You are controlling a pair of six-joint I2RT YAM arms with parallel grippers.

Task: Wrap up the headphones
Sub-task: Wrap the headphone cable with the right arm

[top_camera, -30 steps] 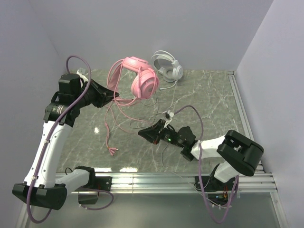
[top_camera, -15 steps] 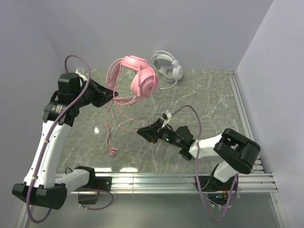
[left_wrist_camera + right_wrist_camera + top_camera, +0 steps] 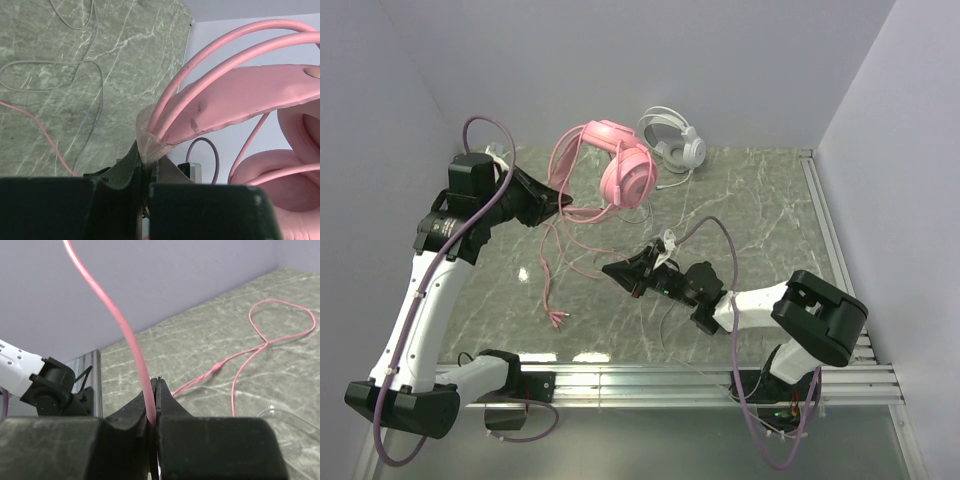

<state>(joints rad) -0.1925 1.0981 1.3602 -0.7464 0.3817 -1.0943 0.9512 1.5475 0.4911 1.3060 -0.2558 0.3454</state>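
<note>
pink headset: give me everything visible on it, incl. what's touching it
The pink headphones are pink all over and look like plastic: two thin arched bands over a wider padded strap, with round padded earcups. The left gripper is shut on one end of the headband and holds the set tilted, apparently above the table. Its thin cable drops into loose loops on the marble top. The right gripper is shut on it partway along.

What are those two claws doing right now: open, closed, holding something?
Left gripper: closed on the pink headset's headband.
Right gripper: closed on the pink cable.
</note>
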